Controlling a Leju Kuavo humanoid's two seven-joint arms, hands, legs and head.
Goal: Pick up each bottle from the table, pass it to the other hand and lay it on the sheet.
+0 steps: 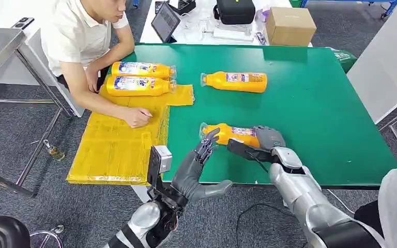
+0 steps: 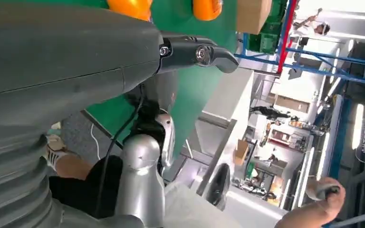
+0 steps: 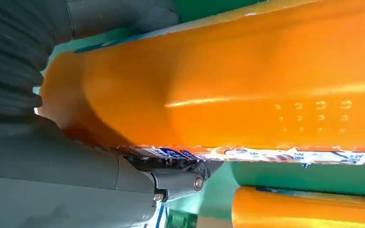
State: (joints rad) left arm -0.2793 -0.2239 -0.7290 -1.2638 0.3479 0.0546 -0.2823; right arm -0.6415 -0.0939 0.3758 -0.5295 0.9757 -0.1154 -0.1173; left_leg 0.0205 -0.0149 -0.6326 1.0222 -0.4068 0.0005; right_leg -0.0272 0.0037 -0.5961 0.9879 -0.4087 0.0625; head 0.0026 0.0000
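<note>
My right hand [image 1: 261,143] grips an orange juice bottle [image 1: 231,133] by its base, held level just above the green table [image 1: 315,119]; up close the bottle [image 3: 247,80] fills the right wrist view. My left hand [image 1: 196,168] is open, held well clear of the bottle. Another orange bottle [image 1: 235,81] lies on the table farther back. Two bottles [image 1: 142,69] [image 1: 138,86] lie side by side on the yellow sheet [image 1: 116,147] at the table's left.
A person in a white shirt [image 1: 75,31] sits at the far left with a hand [image 1: 137,117] resting on the sheet. A cardboard box [image 1: 289,26], a tablet [image 1: 165,21] and a black case [image 1: 235,10] stand beyond the table.
</note>
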